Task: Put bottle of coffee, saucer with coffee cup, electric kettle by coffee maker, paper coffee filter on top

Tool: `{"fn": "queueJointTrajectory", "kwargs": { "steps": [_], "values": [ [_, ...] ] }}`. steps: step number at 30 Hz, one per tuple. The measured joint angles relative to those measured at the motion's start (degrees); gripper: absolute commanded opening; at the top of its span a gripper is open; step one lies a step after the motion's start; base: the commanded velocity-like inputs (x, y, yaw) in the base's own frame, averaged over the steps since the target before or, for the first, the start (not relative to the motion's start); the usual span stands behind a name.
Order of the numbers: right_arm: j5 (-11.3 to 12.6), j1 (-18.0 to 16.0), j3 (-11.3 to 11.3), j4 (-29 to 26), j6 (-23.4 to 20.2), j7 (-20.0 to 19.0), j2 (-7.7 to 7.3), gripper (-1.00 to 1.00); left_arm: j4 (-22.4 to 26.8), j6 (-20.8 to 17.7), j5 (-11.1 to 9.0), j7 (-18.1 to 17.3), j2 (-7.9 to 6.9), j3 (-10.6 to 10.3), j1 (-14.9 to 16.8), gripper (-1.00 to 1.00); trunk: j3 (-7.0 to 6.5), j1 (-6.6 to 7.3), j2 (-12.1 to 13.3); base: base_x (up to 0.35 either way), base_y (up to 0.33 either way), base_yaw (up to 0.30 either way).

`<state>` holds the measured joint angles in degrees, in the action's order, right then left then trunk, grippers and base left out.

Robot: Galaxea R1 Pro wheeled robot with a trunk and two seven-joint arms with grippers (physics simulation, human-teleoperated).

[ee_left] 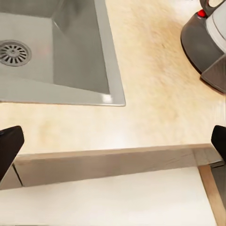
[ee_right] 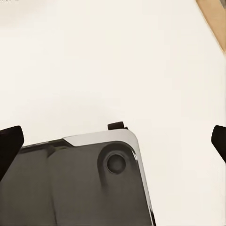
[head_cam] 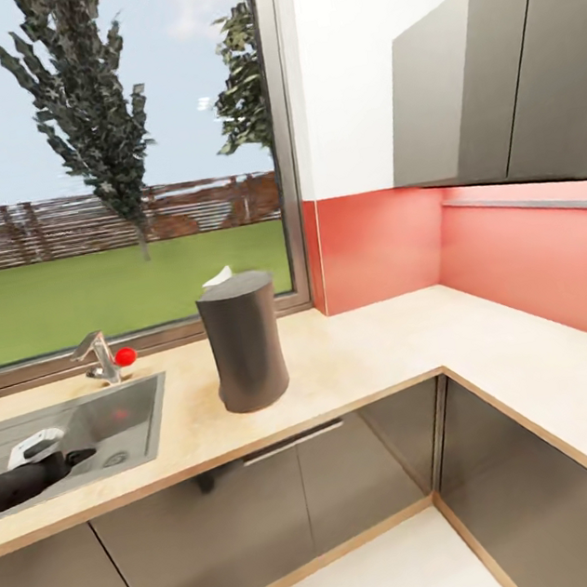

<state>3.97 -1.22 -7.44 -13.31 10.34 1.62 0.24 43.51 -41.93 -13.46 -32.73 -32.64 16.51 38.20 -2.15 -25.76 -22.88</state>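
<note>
**Arms idle at the counter**

The left gripper [ee_left: 113, 141] hangs spread wide and empty above the near edge of the kitchen countertop [head_cam: 360, 359], by the sink [head_cam: 88, 428]. The right gripper [ee_right: 113, 139] is likewise spread, holding nothing, over pale floor [ee_right: 117, 56]. The coffee maker [head_cam: 242, 341] stands upright on the countertop just right of the sink, before the window [head_cam: 103, 153].

You see the tall coffee maker with the curved dark grey shell [head_cam: 243, 342] only from behind; its carafe and front are hidden from the head camera, and the white bit poking above its top is too small to identify. In your left wrist view, that machine [ee_left: 207, 42] is cut off at the frame's edge. The steel sink basin [head_cam: 115, 423] runs off the picture's left edge.
</note>
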Motion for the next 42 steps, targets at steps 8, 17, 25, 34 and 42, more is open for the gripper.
{"fn": "queueJointTrajectory", "kwargs": {
  "steps": [8, 17, 25, 34, 42],
  "values": [
    [0.0, 0.0, 0.0, 0.0, 0.0, 0.0, 0.0, 1.0, 0.0, 0.0, 0.0, 0.0, 0.0, 0.0, 0.0, 1.0, -0.42, 0.0, 0.0, 0.0, -0.272, 0.23],
    [-0.1, 0.0, 0.0, 0.0, 0.0, 0.0, 0.0, 1.0, 0.0, 0.0, 0.0, 0.0, 0.0, 0.0, 0.0, 1.0, -0.88, 0.0, 0.0, -0.002, -0.272, 0.23],
    [-0.1, 0.0, 0.0, 0.0, 0.0, 0.0, 0.0, 1.0, 0.0, 0.0, 0.1, 0.0, 0.0, 0.1, 0.0, 1.0, -1.3, -0.03, 0.0, -0.18, -0.216, 0.23],
    [-0.1, 0.0, 0.0, 0.0, 0.0, 0.0, 0.0, 1.0, -0.1, 0.0, 0.0, 0.0, 0.0, 0.1, 0.0, 1.0, -1.77, -0.03, 0.0, -0.318, -0.049, 0.23],
    [-0.1, 0.0, 0.0, 0.0, 0.0, 0.0, 0.0, 1.0, -0.1, 0.0, 0.0, 0.1, 0.0, 0.1, 0.0, 1.0, -2.19, -0.03, 0.0, -0.338, -0.001, 0.23]
  ]
}}
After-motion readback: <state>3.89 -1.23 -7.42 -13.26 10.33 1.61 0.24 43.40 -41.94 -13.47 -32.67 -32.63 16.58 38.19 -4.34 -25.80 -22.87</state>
